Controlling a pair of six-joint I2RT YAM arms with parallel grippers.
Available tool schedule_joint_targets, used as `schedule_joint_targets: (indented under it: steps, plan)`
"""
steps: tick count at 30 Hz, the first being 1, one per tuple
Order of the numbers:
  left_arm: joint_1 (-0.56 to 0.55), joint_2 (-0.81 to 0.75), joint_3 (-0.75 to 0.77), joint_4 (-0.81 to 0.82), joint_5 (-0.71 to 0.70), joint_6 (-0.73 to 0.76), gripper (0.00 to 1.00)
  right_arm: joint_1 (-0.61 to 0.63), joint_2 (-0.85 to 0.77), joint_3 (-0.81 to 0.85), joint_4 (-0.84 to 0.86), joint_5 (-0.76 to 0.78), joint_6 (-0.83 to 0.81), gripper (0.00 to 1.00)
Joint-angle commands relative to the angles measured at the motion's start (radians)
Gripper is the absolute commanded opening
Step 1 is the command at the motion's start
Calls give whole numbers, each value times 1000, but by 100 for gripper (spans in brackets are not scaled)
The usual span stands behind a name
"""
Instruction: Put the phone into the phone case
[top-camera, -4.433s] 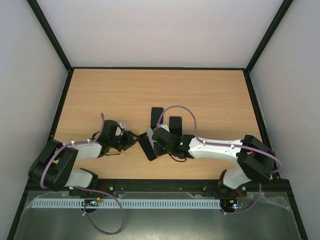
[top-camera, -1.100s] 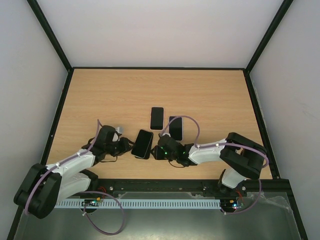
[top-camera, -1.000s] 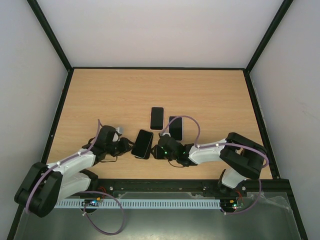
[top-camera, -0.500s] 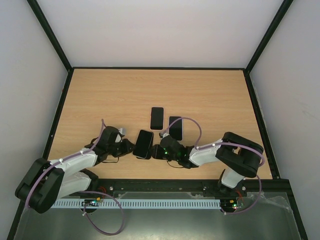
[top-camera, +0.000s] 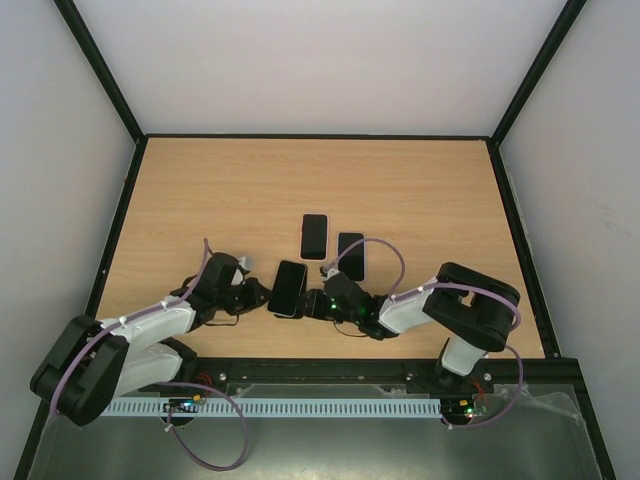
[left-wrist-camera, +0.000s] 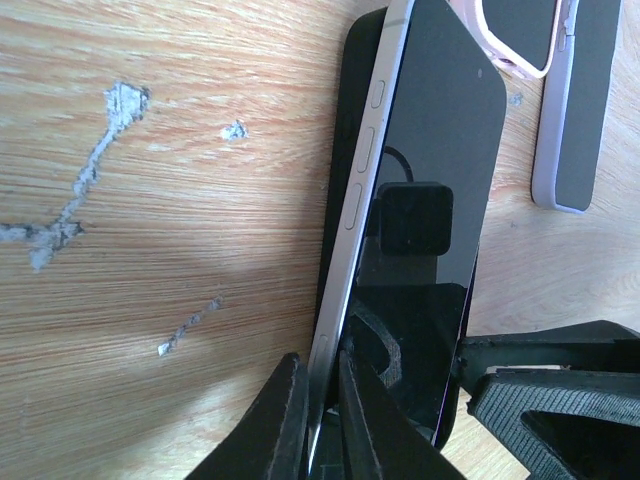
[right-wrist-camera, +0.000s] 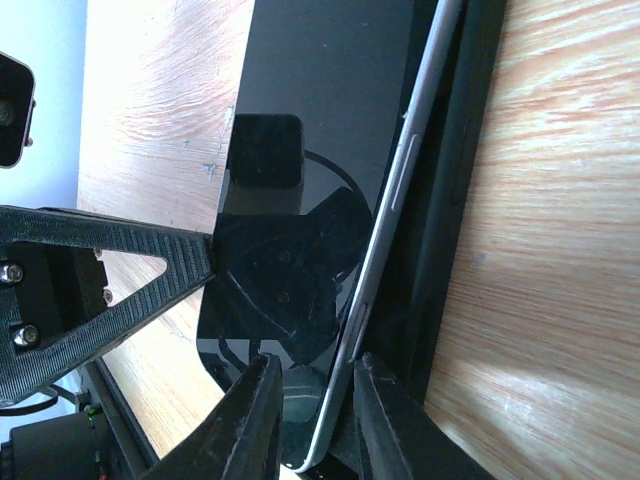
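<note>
The phone (top-camera: 288, 288) lies near the table's front, between my two grippers. In the left wrist view its black screen (left-wrist-camera: 430, 150) and silver edge rest in the black case (left-wrist-camera: 345, 150), whose rim shows beside the edge. My left gripper (left-wrist-camera: 322, 420) is shut on the phone's near edge; it also shows in the top view (top-camera: 258, 292). My right gripper (right-wrist-camera: 315, 420) is part open around the opposite end, one finger over the screen (right-wrist-camera: 290, 200) and one by the case (right-wrist-camera: 465, 150). It also shows in the top view (top-camera: 316, 303).
Two other phones lie just beyond: a light-rimmed one (top-camera: 314, 236) and a dark one (top-camera: 351, 256). They also show in the left wrist view, the pink-rimmed one (left-wrist-camera: 520, 35) and the lilac-edged one (left-wrist-camera: 575, 110). The table's front rail (top-camera: 320, 370) is close behind both arms.
The phone has turned a little straighter and shifted slightly right. The left gripper has closed on one end, and the right one has opened a little at the other. Several seconds ago it was held tilted between them.
</note>
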Motion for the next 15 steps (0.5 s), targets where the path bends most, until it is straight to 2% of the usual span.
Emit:
schedule_joint_targets:
  steps: [1,5,8,15]
  plan:
    - [-7,-9,13,11,5,-16,10,-4,-19,-33,23,21,17,22]
    - [-7,-10,14,8,0,-17,11,-6,-109,-30,-67,71,0,24]
    - [-7,-9,14,12,0,-23,12,-5,-160,-39,-126,118,-1,29]
    - [-9,-2,12,29,-2,-36,15,-8,-129,-40,-114,112,7,43]
